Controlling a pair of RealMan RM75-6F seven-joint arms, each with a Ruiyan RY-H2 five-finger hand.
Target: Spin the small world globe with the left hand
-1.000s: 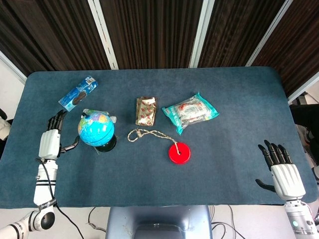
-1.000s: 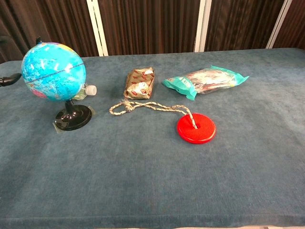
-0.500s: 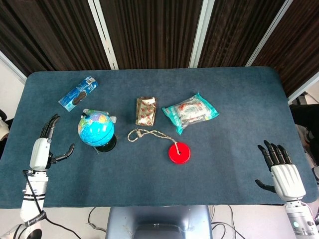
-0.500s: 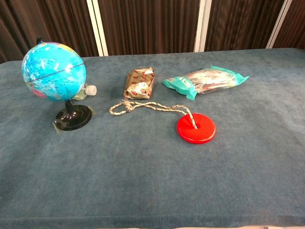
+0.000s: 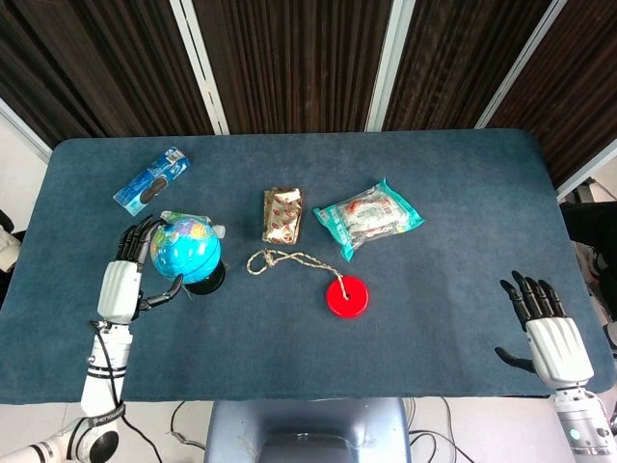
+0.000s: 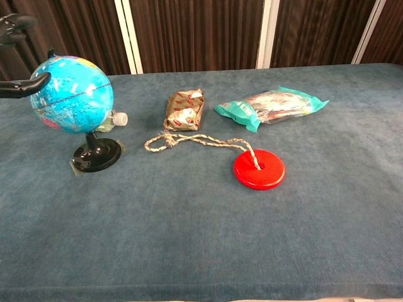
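The small blue world globe point(image 5: 186, 249) point(image 6: 71, 94) stands upright on its black base point(image 6: 96, 155) at the table's left. My left hand point(image 5: 129, 277) is just left of the globe, fingers spread, with the fingertips point(image 5: 143, 231) at the globe's left side. In the chest view only dark fingertips point(image 6: 25, 86) show at the left edge, touching or nearly touching the globe. My right hand point(image 5: 546, 335) lies open at the table's front right corner, far from everything.
A blue snack packet point(image 5: 151, 179) lies behind the globe. A gold wrapper point(image 5: 282, 213), a teal bag point(image 5: 367, 217) and a red disc point(image 5: 347, 295) on a rope point(image 5: 287, 258) sit mid-table. A small bottle point(image 6: 114, 119) lies behind the globe.
My left hand drew back to the left away from the globe, then came in again to the right, up against the globe's left side. The right hand stayed still.
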